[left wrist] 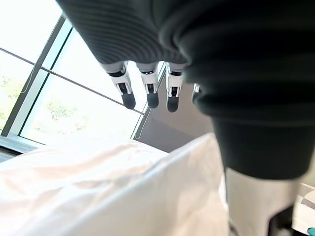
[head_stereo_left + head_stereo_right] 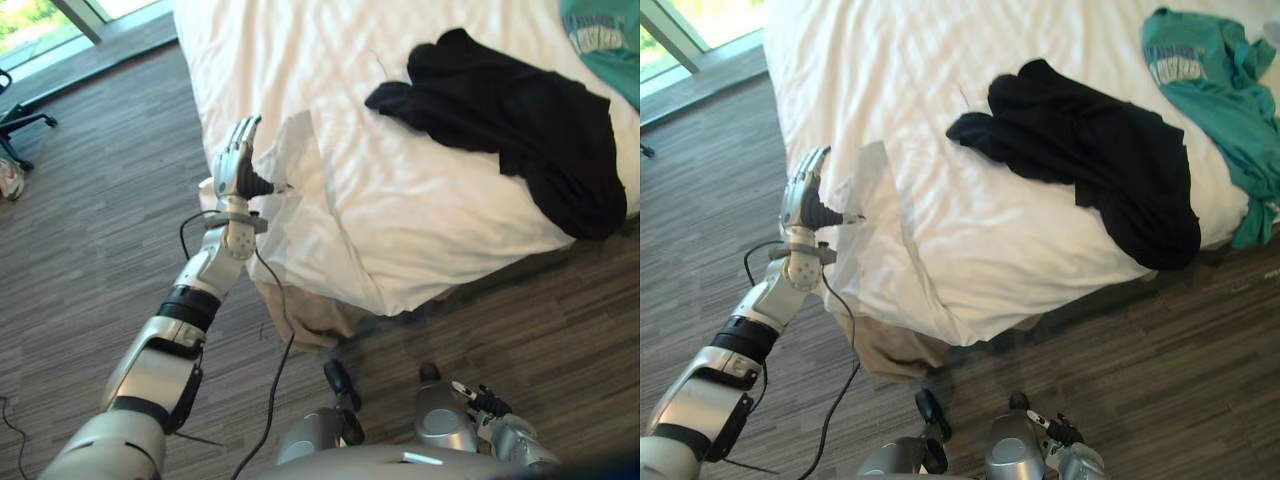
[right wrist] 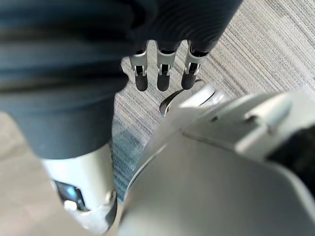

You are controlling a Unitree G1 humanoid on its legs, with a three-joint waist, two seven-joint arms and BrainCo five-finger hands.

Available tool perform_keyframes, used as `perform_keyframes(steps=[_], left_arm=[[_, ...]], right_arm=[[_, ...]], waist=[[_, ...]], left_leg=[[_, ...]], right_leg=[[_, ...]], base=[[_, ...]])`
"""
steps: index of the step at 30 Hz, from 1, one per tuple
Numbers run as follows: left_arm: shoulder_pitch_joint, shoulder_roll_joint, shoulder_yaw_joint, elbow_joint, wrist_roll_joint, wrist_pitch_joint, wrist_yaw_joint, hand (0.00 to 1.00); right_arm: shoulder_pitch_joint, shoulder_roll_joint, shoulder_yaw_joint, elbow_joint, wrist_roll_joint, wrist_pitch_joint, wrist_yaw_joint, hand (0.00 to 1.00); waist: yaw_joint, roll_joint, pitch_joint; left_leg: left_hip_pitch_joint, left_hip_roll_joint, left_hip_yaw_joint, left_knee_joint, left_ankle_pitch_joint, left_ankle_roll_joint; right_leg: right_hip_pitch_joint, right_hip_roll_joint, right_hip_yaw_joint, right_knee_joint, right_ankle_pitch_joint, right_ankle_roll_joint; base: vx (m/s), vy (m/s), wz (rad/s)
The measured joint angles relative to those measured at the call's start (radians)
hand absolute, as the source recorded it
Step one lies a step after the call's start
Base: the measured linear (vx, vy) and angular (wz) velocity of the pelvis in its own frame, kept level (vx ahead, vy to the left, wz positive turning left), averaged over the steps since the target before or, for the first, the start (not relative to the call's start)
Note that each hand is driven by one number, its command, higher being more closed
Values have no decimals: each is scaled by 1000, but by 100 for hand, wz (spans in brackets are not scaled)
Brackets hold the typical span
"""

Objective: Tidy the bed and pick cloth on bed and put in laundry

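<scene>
Currently my left hand [image 2: 237, 160] is raised at the bed's [image 2: 400, 210] near left corner, fingers straight and released, holding nothing. A fold of white sheet [image 2: 292, 150] stands up just beside its thumb, and I cannot tell whether they touch. Black cloth [image 2: 520, 130] lies crumpled on top of the bed toward the right of my view, with one end reaching the bed's near edge. A teal garment [image 2: 1210, 85] lies on the bed beyond it. My right hand [image 3: 163, 77] hangs low off the bed's foot over the wood floor [image 2: 90, 240], fingers relaxed and empty.
</scene>
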Motion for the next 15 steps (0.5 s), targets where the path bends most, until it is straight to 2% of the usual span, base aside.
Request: perform_keyframes(steps=[5, 6, 7, 8, 9, 10, 13, 15], left_arm=[[-41, -4, -50, 5, -8, 55, 2, 0], [-63, -12, -63, 5, -7, 112, -28, 100], [-76, -16, -71, 7, -8, 145, -50, 100], [-86, -21, -75, 9, -4, 199, -78, 100], [-99, -34, -79, 28, 6, 296, -137, 100], [-115, -51, -74, 40, 5, 358, -154, 100], [-167, -79, -53, 48, 1, 478, -126, 100], [-210, -105, -17, 77, 0, 517, -86, 100]], right_arm=[[3, 38, -29, -80, 1, -39, -12, 0], [6, 52, -28, -116, 3, -51, -18, 0], [6, 61, -28, -133, 3, -55, -18, 0], [6, 69, -27, -156, 6, -64, -18, 0], [8, 86, -23, -192, 13, -80, -17, 0], [9, 93, -23, -208, 22, -89, -16, 0], [9, 113, -21, -252, 58, -111, -12, 0], [7, 119, -4, -286, 89, -130, -5, 0]], waist=[[-14, -14, 39], [-12, -20, 42], [-10, -23, 49], [-7, -28, 55], [-8, -39, 62], [-6, -44, 65], [0, -63, 77], [6, -81, 87]], left_leg=[[-37, 15, 41, 1, 13, -10], [-51, 17, 57, 1, 15, -13], [-53, 17, 68, 1, 16, -14], [-55, 17, 79, 1, 15, -14], [-58, 17, 103, 1, 15, -13], [-61, 18, 114, 1, 15, -13], [-71, 28, 147, 3, 13, -12], [-112, 47, 153, 84, -30, -7]], right_leg=[[-66, 10, 28, 40, 0, -3], [-96, 13, 43, 56, 0, -3], [-102, 14, 49, 61, 0, -3], [-111, 14, 58, 67, 0, -3], [-125, 16, 72, 77, 1, -3], [-131, 17, 77, 81, 1, -3], [-151, 22, 91, 102, 1, -3], [-165, 22, 99, 112, 1, -3]], base=[[23, -72, -13], [18, -28, -20], [22, -31, -22], [19, -20, -25], [19, -17, -26], [18, -14, -18], [4, -8, -1], [10, -47, -2]])
